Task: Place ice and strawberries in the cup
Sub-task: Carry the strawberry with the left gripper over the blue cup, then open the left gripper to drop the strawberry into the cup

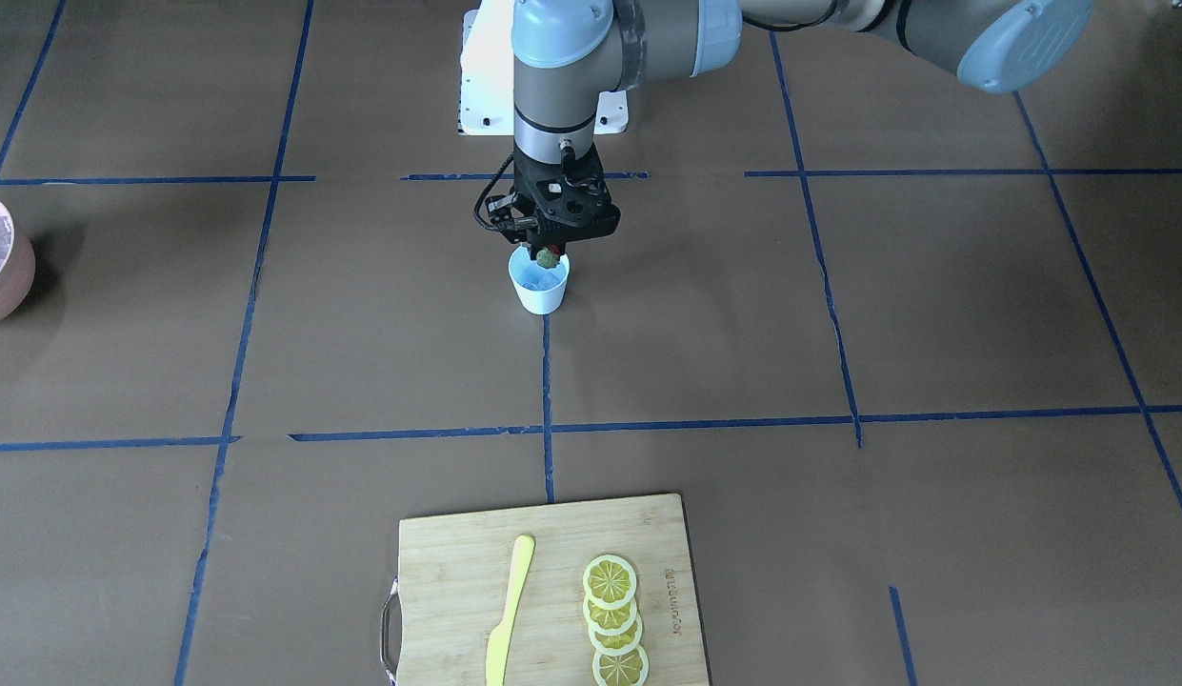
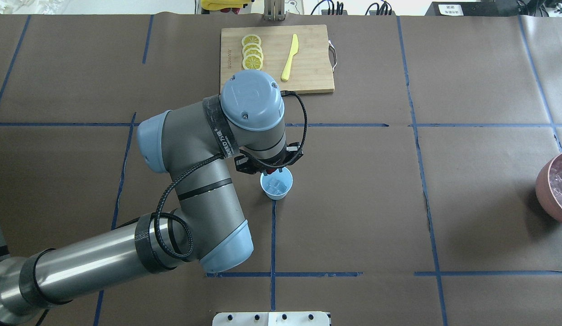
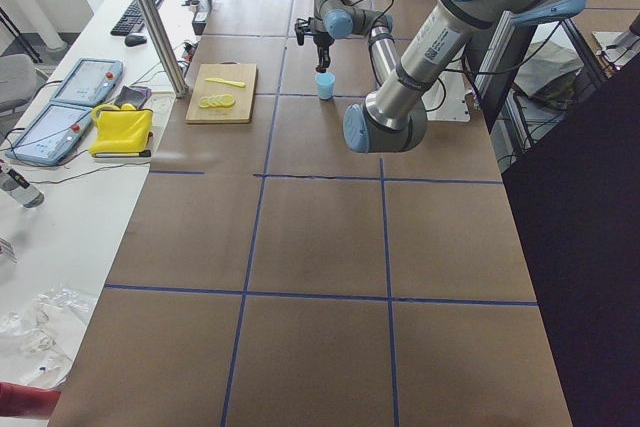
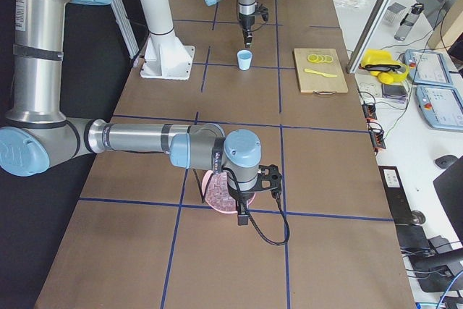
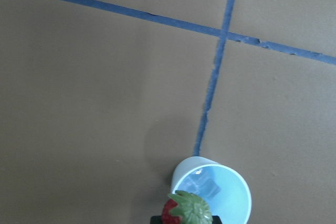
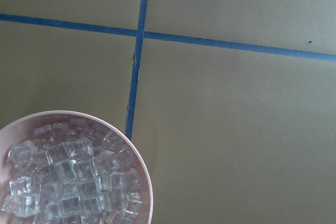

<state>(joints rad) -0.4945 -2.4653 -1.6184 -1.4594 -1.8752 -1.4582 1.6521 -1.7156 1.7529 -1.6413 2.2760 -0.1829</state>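
We are starting from the robot's side of the worktop (image 2: 353,203). There the left gripper (image 1: 545,250) is reaching down at the middle and pinching the strawberry (image 5: 186,211) between its fingers, the green cap facing the wrist camera. The berry is hanging just above the cup (image 2: 276,185), over the rim at about 11 o'clock in the overhead view. It seems to be clear of the inside, though the wrist is hiding much of it. The cup is standing upright at the end of a blue tape line (image 2: 273,235), and ice (image 5: 207,184) is lying at its bottom as a few clear cubes.

Well apart, at 3 o'clock from the cup, a pinkish bowl (image 2: 543,190) is sitting with a heap of ice cubes (image 6: 68,177) filling it. The right gripper (image 4: 241,211) is hanging over that bowl. It is showing only in the side view, so we cannot tell whether it is wide or narrow.

Farthest out, at 12 o'clock from the cup, a cutting board (image 2: 312,54) is lying flat. It is carrying a row of overlapping lemon slices (image 2: 252,52) and, at their 3 o'clock, a yellow knife (image 2: 290,58) lying apart from them.
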